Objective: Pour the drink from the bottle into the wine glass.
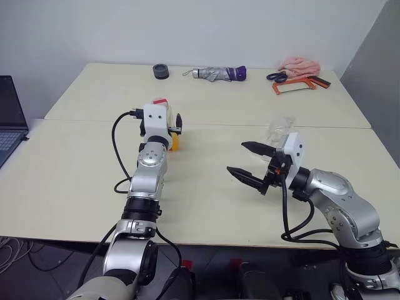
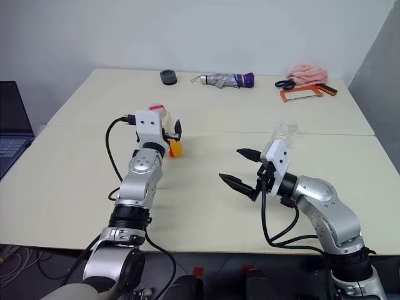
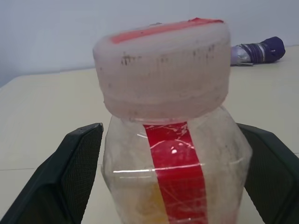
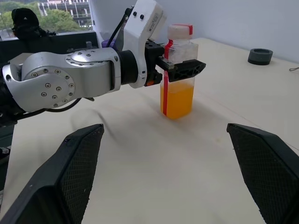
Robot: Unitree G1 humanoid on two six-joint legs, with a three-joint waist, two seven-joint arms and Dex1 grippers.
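Left wrist view has the upright bottle [image 3: 170,154] standing between the spread left claw's [image 4: 180,68] fingers, while the right claw [image 1: 250,164], also spread, waits well apart.

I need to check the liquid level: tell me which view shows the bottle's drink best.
The right wrist view: the bottle stands side-on, the orange drink filling its lower half, the left gripper around it. The left wrist view gives the cap and red label close up, with a trace of orange. In the eye views the arm hides most of it.
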